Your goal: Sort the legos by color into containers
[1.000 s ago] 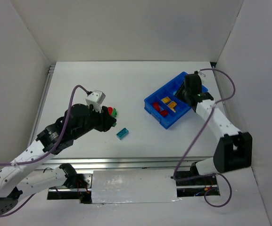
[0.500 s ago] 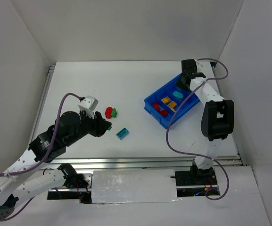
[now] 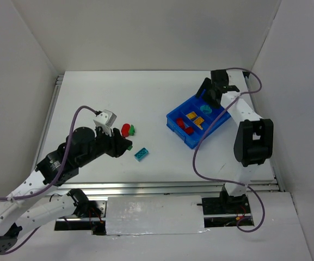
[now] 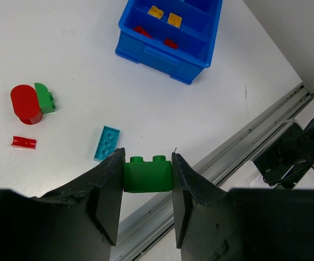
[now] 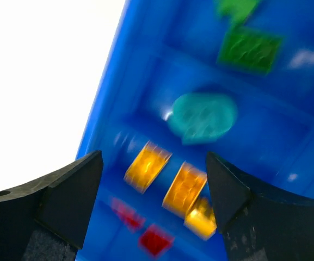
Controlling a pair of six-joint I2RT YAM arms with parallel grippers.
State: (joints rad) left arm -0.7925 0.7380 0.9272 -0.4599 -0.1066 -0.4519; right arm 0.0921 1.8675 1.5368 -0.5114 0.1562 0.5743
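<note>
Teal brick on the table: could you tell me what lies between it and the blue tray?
Only bare table separates the teal brick from the blue tray, clearest in the left wrist view.

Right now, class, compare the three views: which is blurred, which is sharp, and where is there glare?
Right wrist view: motion-blurred, the yellow bricks and teal piece smeared inside the blue tray. Left wrist view: sharp, the gripped green brick crisp. Top external view: evenly lit, with glare on the silver strip.
</note>
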